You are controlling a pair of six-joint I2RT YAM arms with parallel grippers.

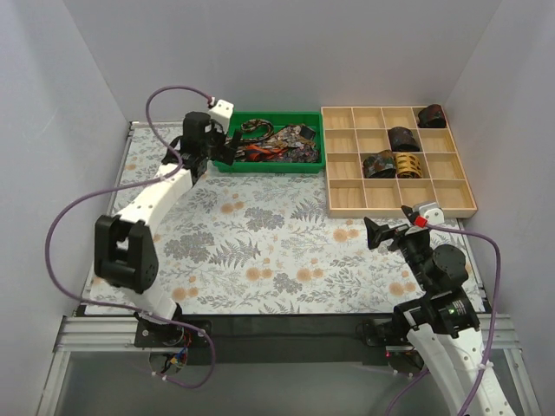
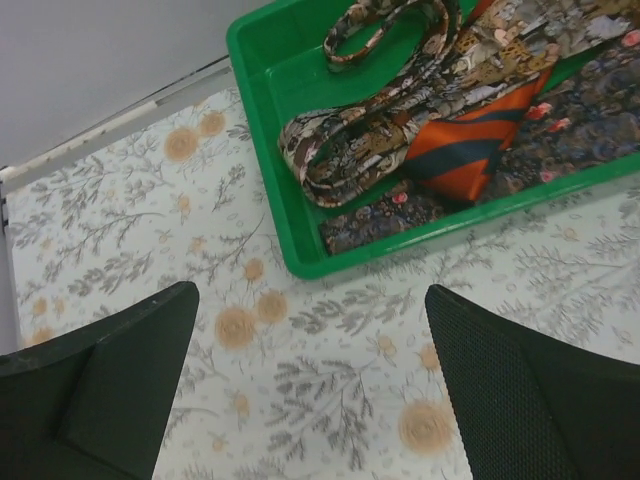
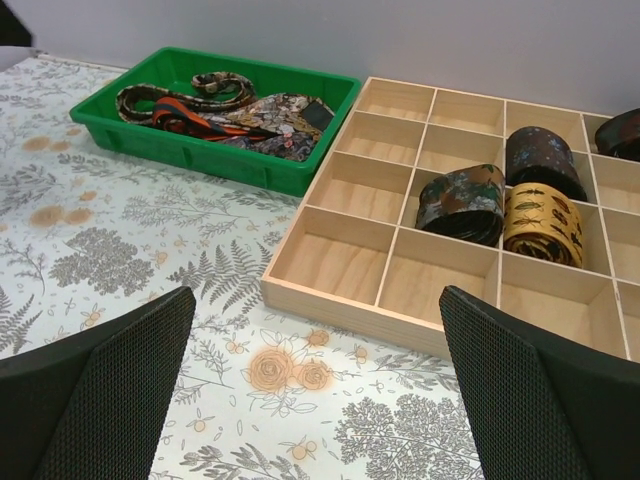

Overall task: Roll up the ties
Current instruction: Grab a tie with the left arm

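Several unrolled ties (image 1: 276, 143) lie tangled in a green tray (image 1: 270, 165) at the back. The left wrist view shows a brown mottled tie (image 2: 360, 150) and a red-black striped tie (image 2: 460, 150) in it. Several rolled ties sit in a wooden divided box (image 1: 342, 198): a dark one (image 3: 462, 203), a gold one (image 3: 541, 223), another dark one (image 3: 541, 160) and one at the far corner (image 1: 431, 115). My left gripper (image 1: 227, 149) is open and empty, just left of the tray (image 2: 290, 240). My right gripper (image 1: 388, 236) is open and empty, near the box's front edge (image 3: 350, 305).
The floral table covering (image 1: 260, 243) spans the table. Purple cables (image 1: 65, 217) loop beside the left arm and another (image 1: 490, 251) by the right arm. White walls close in on the left, back and right.
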